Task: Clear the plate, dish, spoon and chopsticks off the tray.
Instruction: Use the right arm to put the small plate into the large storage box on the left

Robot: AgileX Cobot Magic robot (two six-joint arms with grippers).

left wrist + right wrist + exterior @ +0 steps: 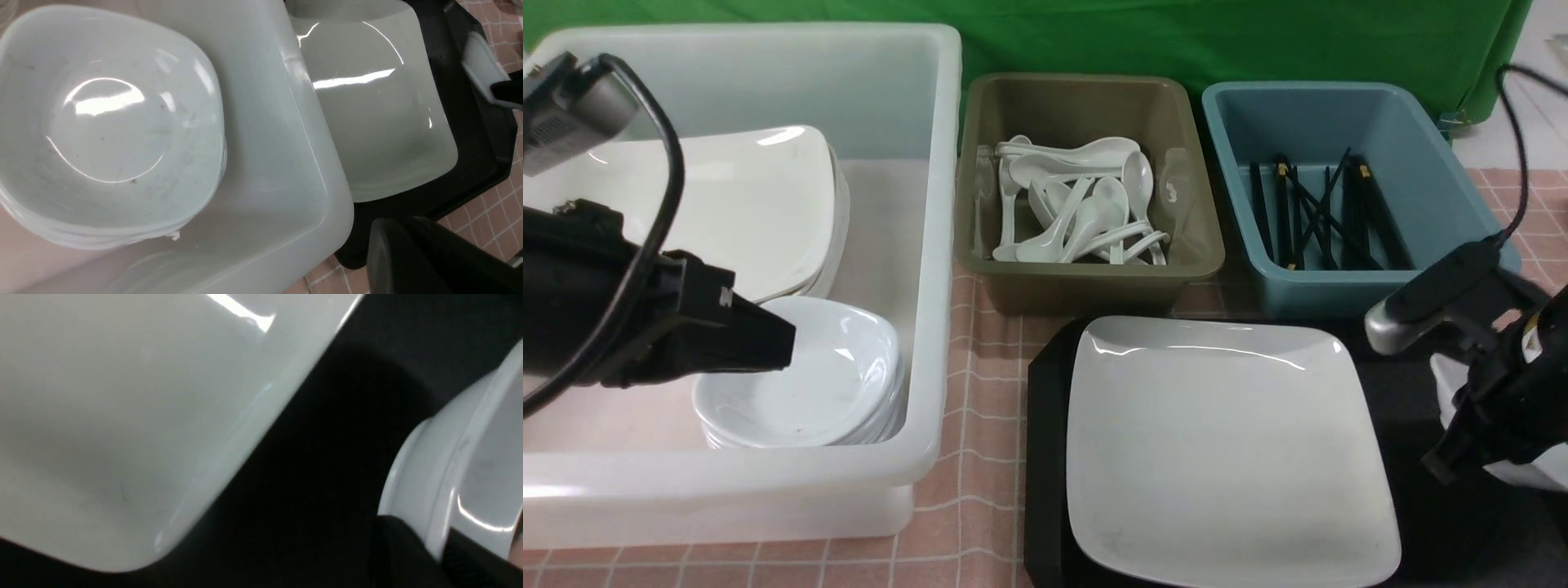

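White plastic tub (939,163), far left: it holds a stack of square plates (752,204) at the back and a stack of small dishes (809,384) at the front. The left gripper (768,339) hangs over the dish stack with its jaws pressed together and nothing between them.

Centre: an olive tub (1086,282) holds a heap of spoons (1078,204), and a blue tub (1323,294) holds loose black chopsticks (1323,212). Whether the task's own spoon and chopsticks are among them cannot be told.

Centre right, nearer the camera: the tray (1045,457) lies on a pink checked cloth (988,392). The plate (1225,449) lies flat on it and fills most of its width.

Far right: the dish (429,465) is held in the air above the tray, apart from the plate's edge. The right gripper (1445,457) pinches its upswept rim, with one finger on each face of the wall.

Handling, as judged: both pieces look rigid, glazed and slick, and liable to chip if knocked. The dish is probably light enough for a one-sided rim pinch, provided the fingers seat deep on the wall. The plate is wide and likely heavier. Its low raised rim, at mid-side, is the only purchase, and a hold there would tend to let it droop.
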